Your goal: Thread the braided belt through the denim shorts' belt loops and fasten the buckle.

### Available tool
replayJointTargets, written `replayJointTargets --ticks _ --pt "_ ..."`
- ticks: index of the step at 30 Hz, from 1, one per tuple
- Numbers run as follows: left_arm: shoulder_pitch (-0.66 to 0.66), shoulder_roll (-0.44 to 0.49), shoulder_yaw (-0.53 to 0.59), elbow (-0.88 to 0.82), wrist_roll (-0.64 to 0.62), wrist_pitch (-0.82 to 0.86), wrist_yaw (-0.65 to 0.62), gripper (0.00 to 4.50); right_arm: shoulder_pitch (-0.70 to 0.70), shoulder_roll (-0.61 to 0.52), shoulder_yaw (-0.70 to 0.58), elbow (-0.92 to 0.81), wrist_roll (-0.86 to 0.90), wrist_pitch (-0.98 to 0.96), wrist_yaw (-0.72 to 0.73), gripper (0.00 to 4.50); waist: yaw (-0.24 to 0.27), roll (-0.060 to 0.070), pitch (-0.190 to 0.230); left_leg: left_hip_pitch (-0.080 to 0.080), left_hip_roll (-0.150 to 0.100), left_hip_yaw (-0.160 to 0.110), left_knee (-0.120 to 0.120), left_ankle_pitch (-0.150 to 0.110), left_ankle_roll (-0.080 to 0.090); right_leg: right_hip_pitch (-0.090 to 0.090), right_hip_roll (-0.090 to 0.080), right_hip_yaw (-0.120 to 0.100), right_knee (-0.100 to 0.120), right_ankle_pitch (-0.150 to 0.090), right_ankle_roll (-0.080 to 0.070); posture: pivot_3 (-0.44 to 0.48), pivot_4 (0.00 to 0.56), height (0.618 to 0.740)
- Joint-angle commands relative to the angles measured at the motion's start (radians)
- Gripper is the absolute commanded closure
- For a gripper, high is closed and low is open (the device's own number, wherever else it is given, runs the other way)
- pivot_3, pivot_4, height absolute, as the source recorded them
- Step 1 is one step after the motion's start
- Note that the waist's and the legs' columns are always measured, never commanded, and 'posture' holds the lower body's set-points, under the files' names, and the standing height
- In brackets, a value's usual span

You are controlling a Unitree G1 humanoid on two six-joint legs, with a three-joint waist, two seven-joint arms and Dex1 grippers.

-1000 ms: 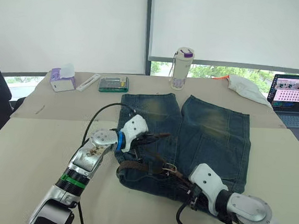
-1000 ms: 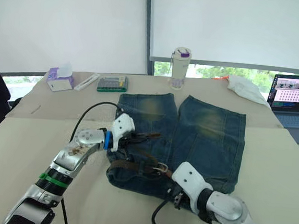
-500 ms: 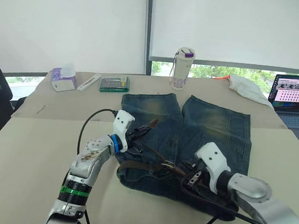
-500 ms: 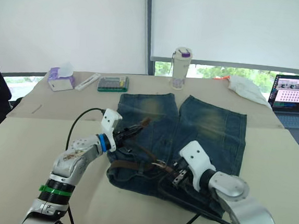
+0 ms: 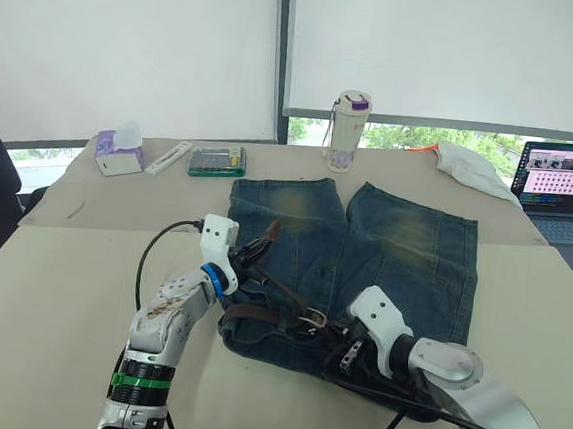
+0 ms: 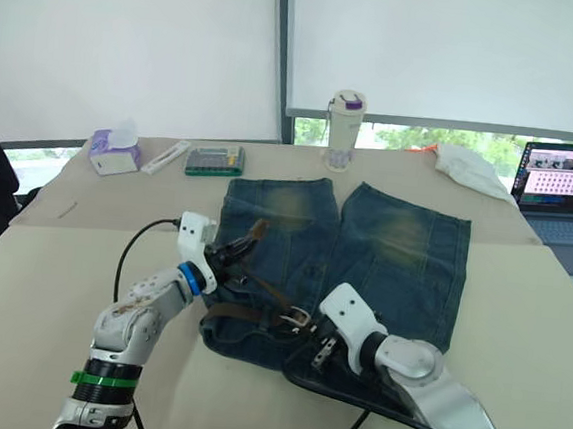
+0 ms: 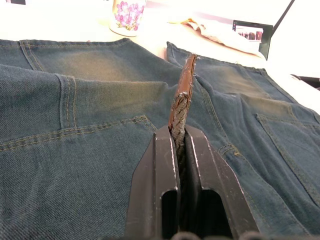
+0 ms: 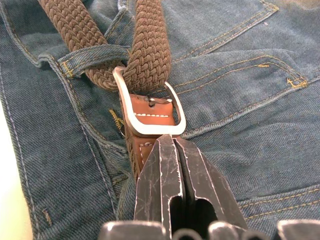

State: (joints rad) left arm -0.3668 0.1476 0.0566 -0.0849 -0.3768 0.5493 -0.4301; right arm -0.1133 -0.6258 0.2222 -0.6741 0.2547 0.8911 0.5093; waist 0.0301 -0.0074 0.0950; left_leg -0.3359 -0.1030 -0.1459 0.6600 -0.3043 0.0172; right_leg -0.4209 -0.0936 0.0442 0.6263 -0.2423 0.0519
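Pinching belt tip — left hand (image 7: pixel 178 150) | braided belt (image 8: pixel 150 50) brown, thru silver buckle (image 8: pixel 150 107) | right hand (image 8: pixel 172 165) closed, empty

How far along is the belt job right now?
Done: belt runs under a loop and through the buckle. In hand: left gripper pinches the belt's tip; right gripper is shut at the buckle's leather end. Left: fastening; I see no prong set.

No words or numbers could be read anywhere. The laptop (image 5: pixel 559 193) at the right edge of the frame had pink and dark blocks on its screen, but they were too small to make out. The cup (image 5: pixel 349 130) at the top middle had purple marks, not letters.
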Motion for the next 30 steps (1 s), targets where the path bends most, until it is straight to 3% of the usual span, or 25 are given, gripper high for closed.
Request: replayJointTargets --ticks 1,6,30 --pt "0.011 -0.004 -0.003 -0.055 -0.014 -0.002 0.011 4.50 -0.032 0.009 -0.007 -0.011 0.005 -0.027 0.012 4.47 -0.004 0.000 0.000 0.000 0.000 0.000 0.000 0.000 0.000 0.000 0.000 0.000 0.000 0.000 0.000 0.000 0.150 0.740" --pt "0.014 -0.006 -0.015 -0.062 -0.019 0.001 0.016 4.50 -0.042 0.008 -0.040 -0.025 0.030 -0.014 0.030 4.47 -0.002 0.000 0.000 0.000 0.000 0.000 0.000 0.000 0.000 0.000 0.000 0.000 0.000 0.000 0.000 0.000 0.150 0.740" --pt "0.015 -0.003 -0.015 -0.075 -0.045 0.020 0.042 4.50 -0.114 0.027 0.081 0.080 -0.027 -0.070 0.080 4.47 -0.007 0.000 0.000 0.000 0.000 0.000 0.000 0.000 0.000 0.000 0.000 0.000 0.000 0.000 0.000 0.000 0.150 0.740"
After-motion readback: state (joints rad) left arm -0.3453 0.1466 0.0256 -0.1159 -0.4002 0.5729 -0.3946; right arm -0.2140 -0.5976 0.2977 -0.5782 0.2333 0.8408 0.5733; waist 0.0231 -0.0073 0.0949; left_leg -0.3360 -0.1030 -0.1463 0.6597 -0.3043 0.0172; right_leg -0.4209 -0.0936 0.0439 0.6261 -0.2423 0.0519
